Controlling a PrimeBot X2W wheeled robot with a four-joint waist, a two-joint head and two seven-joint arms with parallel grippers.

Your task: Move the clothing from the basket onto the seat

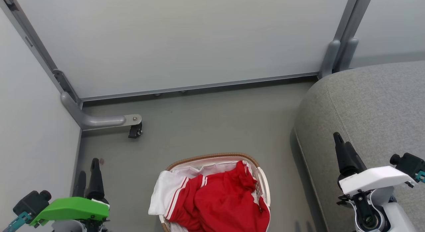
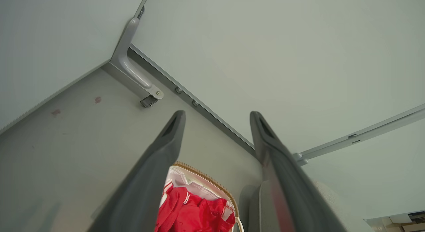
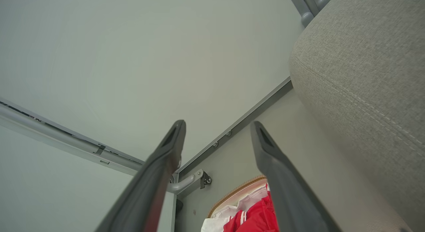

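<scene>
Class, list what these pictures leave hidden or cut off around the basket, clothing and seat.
Head view: near end of the basket cut off by the bottom edge.
Head view: whatever lies under the clothing, hidden by its top folds.
Head view: seat runs past the right edge.
Left wrist view: the left gripper fingers hide the basket's sides.

head: overhead, steeply down | wrists: above the basket, forward and down (wide-angle) | shared: basket (image 1: 212,155)

Lab bay, wheeled partition panels (image 1: 186,39)

Soft red clothing (image 1: 225,198) — coarse-woven grey seat (image 1: 372,105)
</scene>
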